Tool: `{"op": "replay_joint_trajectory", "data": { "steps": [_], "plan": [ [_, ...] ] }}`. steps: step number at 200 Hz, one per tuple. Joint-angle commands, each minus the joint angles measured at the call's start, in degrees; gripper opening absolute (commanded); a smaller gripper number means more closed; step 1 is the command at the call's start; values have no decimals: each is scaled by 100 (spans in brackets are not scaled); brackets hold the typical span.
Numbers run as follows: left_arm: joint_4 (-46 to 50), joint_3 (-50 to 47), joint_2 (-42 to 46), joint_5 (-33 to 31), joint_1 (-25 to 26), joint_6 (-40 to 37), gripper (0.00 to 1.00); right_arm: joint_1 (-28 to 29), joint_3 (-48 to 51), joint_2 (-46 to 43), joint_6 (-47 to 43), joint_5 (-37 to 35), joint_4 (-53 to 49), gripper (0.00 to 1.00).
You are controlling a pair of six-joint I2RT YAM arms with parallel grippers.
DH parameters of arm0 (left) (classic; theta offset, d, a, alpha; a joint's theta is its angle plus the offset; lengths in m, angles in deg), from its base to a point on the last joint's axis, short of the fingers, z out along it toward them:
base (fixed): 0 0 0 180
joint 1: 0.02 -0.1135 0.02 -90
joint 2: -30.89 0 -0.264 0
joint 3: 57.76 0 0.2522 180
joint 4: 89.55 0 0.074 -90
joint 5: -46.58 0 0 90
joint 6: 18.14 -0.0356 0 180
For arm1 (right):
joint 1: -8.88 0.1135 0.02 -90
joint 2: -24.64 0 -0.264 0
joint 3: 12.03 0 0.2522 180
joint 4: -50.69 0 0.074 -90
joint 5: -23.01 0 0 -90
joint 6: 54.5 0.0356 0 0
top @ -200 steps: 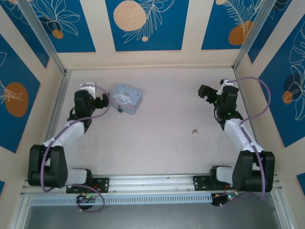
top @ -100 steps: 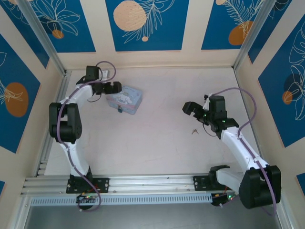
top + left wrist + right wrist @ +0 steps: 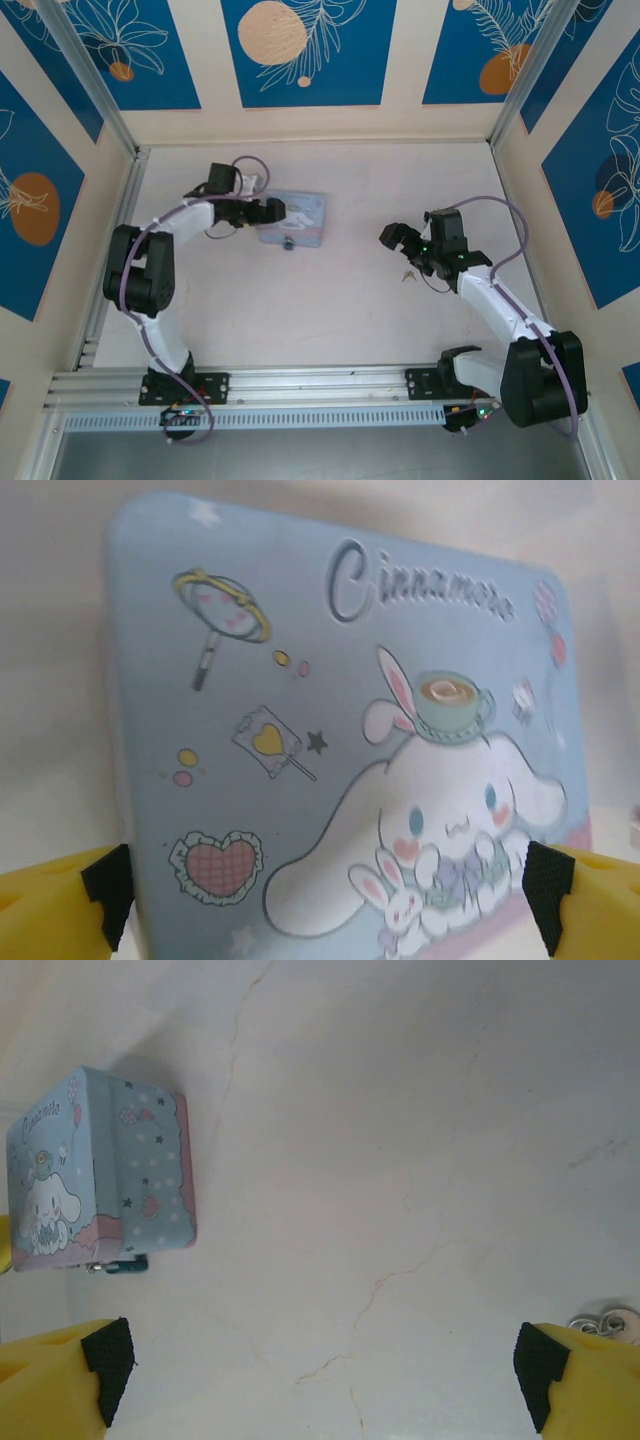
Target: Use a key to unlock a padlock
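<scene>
The dark bluish padlock [image 3: 288, 243] hangs at the near side of a pale blue cartoon tin [image 3: 298, 218]; in the right wrist view the padlock [image 3: 122, 1263] shows under the tin [image 3: 100, 1165]. My left gripper [image 3: 272, 212] stands open against the tin's left side. The tin's lid [image 3: 330, 730] lies just ahead of the left gripper [image 3: 320, 905], with its yellow fingertips [image 3: 50, 900] wide apart. The small key [image 3: 408, 274] lies on the table. My right gripper [image 3: 400, 243] hovers open just above and left of it, and the key [image 3: 608, 1321] sits by its right fingertip [image 3: 585, 1375].
A white tabletop [image 3: 340, 300] is walled by blue-and-cream panels with metal posts [image 3: 90, 80]. A metal rail [image 3: 320, 385] runs along the near edge, holding both arm bases. Fine cracks mark the surface [image 3: 400, 1290].
The left gripper has swung right and nearer, and the tin with its padlock has shifted right with it. The right gripper has edged slightly toward the key.
</scene>
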Motion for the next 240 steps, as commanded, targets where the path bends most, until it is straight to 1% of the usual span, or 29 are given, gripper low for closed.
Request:
{"op": "replay_joint_trajectory", "data": {
  "steps": [1, 19, 33, 49, 85, 103, 130, 156, 192, 240],
  "plan": [
    [-695, -548, 534, 1, 518, 667, 100, -28, -328, 240, -98, 41, 111, 99],
    [-1050, -1113, 951, -611, 750, 1129, 100, -29, -593, 533, -195, 193, 156, 99],
    [-1208, -1478, 1275, -1138, 765, 1507, 100, -32, -857, 827, -274, 327, 214, 99],
    [-1163, -1676, 1558, -1679, 765, 1733, 100, -39, -1268, 1300, -340, 434, 234, 99],
    [-863, -1494, 1667, -1936, 765, 1891, 100, 12, -2446, 2696, -355, 996, 255, 100],
    [-826, -1485, 1682, -2165, 763, 2114, 100, 101, -2966, 3325, -281, 1174, 218, 99],
    [-934, -1319, 1428, -2117, 757, 2390, 100, 269, -3408, 3902, -127, 1260, 164, 99],
    [-1007, -963, 990, -1850, 765, 2578, 100, 462, -3380, 4022, 123, 1463, 398, 98],
    [-1099, -685, 524, -1575, 763, 2738, 100, 791, -3133, 3906, 352, 1715, 736, 97],
    [-1561, -1015, 597, -1447, 782, 2937, 100, 1011, -2214, 3311, 757, 1944, 1470, 96]
  ]
}}
